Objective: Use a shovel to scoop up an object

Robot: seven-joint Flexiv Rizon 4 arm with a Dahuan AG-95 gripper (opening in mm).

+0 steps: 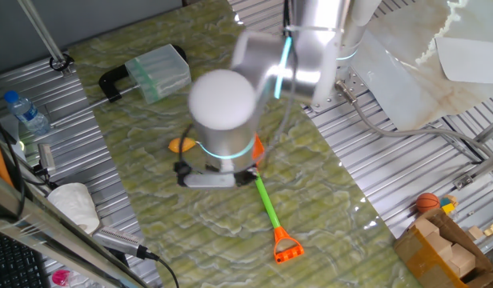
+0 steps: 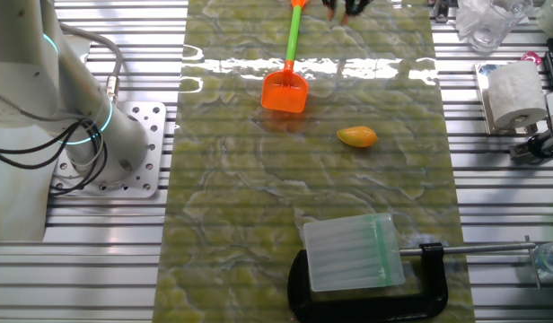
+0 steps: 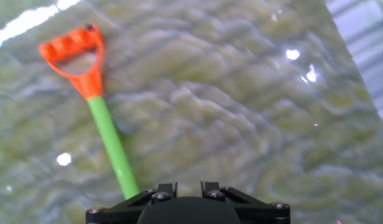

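While no writing legible, shovel flat on mat, object apart.

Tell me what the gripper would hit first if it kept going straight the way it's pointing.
Probably the bare mat. The hand view looks down at it, with the shovel lying off to the left of centre. The gripper would likely land beside the green shaft, though depth is unclear.

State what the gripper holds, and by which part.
Nothing: the shovel lies flat on the table, its green shaft running under the gripper.
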